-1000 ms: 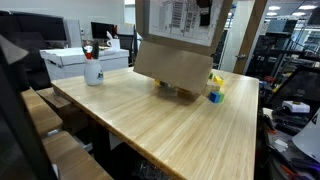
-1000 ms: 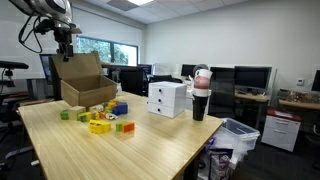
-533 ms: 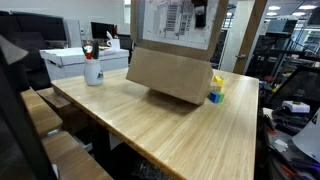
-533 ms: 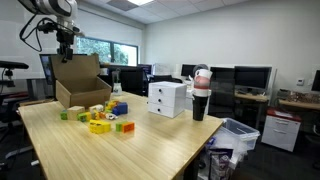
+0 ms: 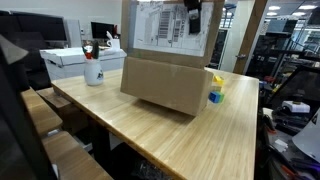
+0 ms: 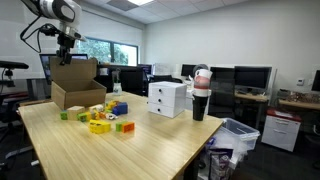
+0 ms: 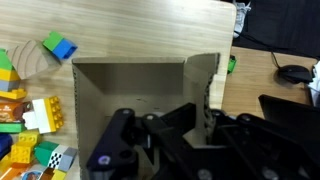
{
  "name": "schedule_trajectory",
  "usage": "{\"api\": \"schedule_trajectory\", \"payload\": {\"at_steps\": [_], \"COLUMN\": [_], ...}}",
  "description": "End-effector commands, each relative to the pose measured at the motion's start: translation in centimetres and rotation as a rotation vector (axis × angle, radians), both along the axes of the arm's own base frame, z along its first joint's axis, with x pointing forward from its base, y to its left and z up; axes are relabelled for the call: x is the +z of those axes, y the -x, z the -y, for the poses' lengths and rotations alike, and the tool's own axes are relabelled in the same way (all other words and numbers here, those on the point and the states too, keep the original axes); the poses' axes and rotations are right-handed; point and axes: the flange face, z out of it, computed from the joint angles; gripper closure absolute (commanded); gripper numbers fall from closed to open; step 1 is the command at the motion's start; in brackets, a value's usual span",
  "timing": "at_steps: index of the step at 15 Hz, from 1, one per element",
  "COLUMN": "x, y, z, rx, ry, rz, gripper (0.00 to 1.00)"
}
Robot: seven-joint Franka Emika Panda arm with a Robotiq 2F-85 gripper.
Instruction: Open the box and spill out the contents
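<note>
The brown cardboard box [image 5: 165,85] rests about level on the wooden table [image 5: 190,135], its tall flap [image 5: 168,28] standing up. In another exterior view the box [image 6: 78,94] sits behind the spilled toy blocks [image 6: 100,118]. My gripper [image 5: 193,15] is above the box and shut on the flap's top edge; it also shows in an exterior view [image 6: 66,52]. In the wrist view the jaws [image 7: 205,112] pinch the cardboard wall, the box inside [image 7: 130,95] looks empty, and the blocks [image 7: 25,115] lie left of it. A few blocks [image 5: 215,88] show behind the box.
A white drawer unit [image 6: 166,97] and a tall cup [image 6: 200,95] stand on the table beyond the blocks. A white mug with tools [image 5: 92,68] stands near the drawer unit [image 5: 85,60]. Office chairs, desks and monitors surround the table.
The box has swung down from a tilted pose to about level on the table, and its flap now stands upright. My gripper has kept hold of the flap. The blocks have not moved.
</note>
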Motion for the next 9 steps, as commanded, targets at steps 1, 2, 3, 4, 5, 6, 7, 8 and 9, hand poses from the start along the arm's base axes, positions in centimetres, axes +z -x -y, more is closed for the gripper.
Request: {"api": "schedule_trajectory", "payload": {"at_steps": [1,2,3,4,5,6,7,8,9], "x": [-1.7,-2.0,-2.4,-2.6,-2.8,-3.0,-3.1,-3.1,-3.2], "y": [-0.2,-0.2,-0.3,-0.3,-0.5,-0.5,-0.6,-0.6,-0.7], "z": [-0.2,-0.3,-0.2,-0.3,-0.3,-0.3,-0.3,-0.3,-0.3], "rx": [0.021,0.022,0.023,0.024,0.025,0.024,0.022,0.022,0.021], "ry": [-0.038,-0.038,-0.040,-0.041,-0.045,-0.048,-0.052,-0.055,-0.057], "rz": [-0.032,-0.037,-0.047,-0.055,-0.059,-0.065,-0.068,-0.070,-0.071], "gripper": [0.96,0.96,0.97,0.90,0.69,0.66,0.60,0.55,0.49]}}
